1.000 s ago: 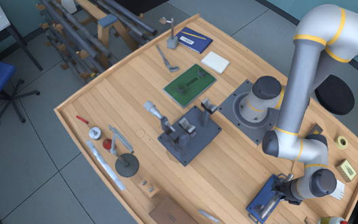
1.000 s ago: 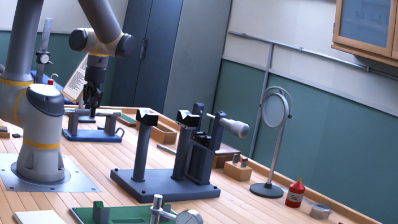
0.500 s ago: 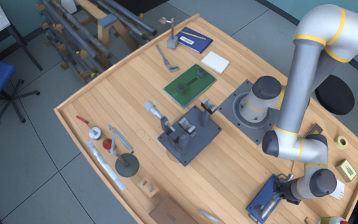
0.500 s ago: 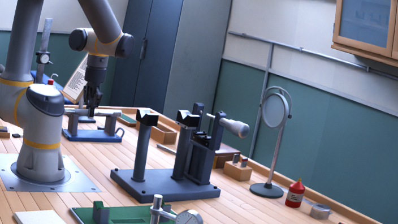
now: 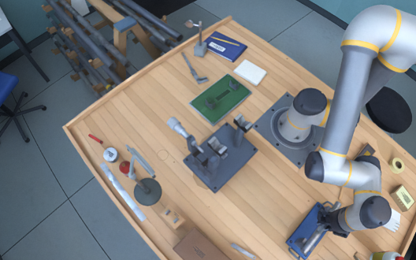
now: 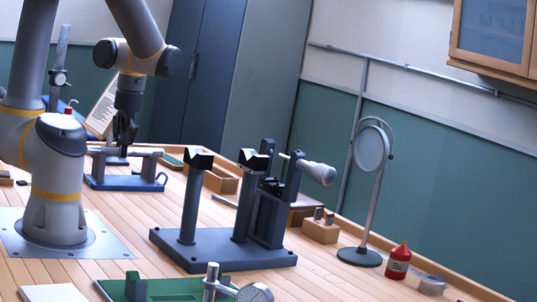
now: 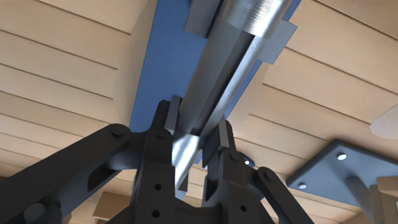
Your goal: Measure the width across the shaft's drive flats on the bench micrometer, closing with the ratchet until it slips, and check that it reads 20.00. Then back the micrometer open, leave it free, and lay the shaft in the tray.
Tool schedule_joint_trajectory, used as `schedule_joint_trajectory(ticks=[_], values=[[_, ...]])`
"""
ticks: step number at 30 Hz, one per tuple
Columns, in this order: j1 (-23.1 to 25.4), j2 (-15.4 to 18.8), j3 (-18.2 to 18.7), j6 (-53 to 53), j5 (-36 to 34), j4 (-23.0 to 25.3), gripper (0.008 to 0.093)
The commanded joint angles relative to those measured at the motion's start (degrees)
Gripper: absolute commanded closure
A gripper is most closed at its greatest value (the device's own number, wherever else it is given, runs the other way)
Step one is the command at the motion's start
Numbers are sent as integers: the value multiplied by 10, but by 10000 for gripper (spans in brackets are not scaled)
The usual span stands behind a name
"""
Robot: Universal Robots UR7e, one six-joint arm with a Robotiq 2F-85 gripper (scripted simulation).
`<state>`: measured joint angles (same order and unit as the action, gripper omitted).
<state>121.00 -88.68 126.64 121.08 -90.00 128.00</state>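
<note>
The steel shaft (image 7: 224, 74) lies across the two posts of the blue stand (image 5: 305, 232) at the near right corner of the bench, and my gripper (image 7: 196, 136) is closed around it from above, near its flatted section. From the second side camera the shaft (image 6: 126, 151) rests level on the stand (image 6: 124, 182), with my gripper (image 6: 124, 150) at its middle. The bench micrometer (image 5: 214, 151) stands on its dark base at the bench's centre, thimble (image 6: 316, 171) pointing outward, its V-rests empty. The green tray (image 5: 220, 98) lies beyond it.
The bench's raised rim (image 5: 405, 236) runs close beside the blue stand, with a small box (image 5: 402, 197), a tape roll (image 5: 397, 165) and a bottle (image 5: 384, 256) near it. The arm's base plate (image 5: 291, 130) sits beyond the stand and to the right of the micrometer. A magnifier stand (image 5: 147, 191) is far left.
</note>
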Motion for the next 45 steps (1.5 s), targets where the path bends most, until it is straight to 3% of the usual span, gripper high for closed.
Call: schedule_joint_trajectory(ticks=[1,17,45], values=[[0,0,0,0,0,0,934],[0,-14,-11,0,0,-25,934],[0,-67,-74,0,0,-141,934]])
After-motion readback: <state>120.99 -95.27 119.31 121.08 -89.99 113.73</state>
